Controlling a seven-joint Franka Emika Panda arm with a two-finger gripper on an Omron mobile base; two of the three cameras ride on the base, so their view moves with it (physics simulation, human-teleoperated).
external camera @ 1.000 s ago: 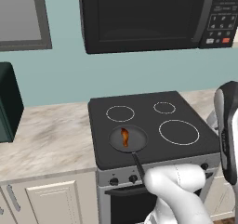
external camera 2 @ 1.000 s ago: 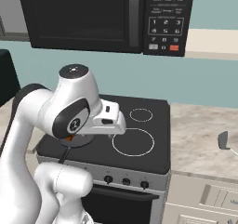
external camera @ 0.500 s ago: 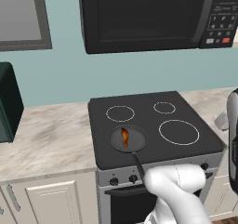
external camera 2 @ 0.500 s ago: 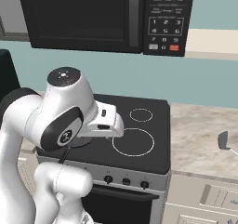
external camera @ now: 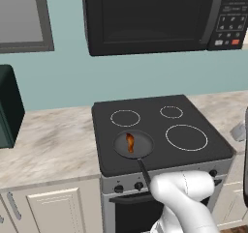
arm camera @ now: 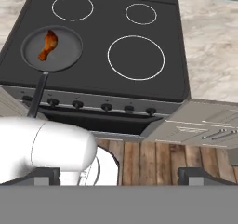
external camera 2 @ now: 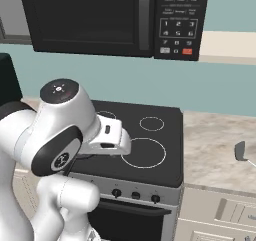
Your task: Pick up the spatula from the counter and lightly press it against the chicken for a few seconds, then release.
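Front-left burner of the stove (arm camera: 97,86): dark frying pan (arm camera: 67,56), handle pointing toward the knobs, holds one browned chicken drumstick (arm camera: 48,45). Right of the stove, on the marble bench (external camera 2: 210,140): spatula (external camera 2: 240,151), grey blade, thin handle running toward the right edge. Tool (arm camera: 121,175): tips spread wide, nothing between them, well apart from pan and spatula.

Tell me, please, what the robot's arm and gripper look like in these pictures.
The arm is a chain of glossy white, rounded shells with dark joints. Its round black caps carry small white marks. The gripper ends in two small, dark, blocky fingertips.
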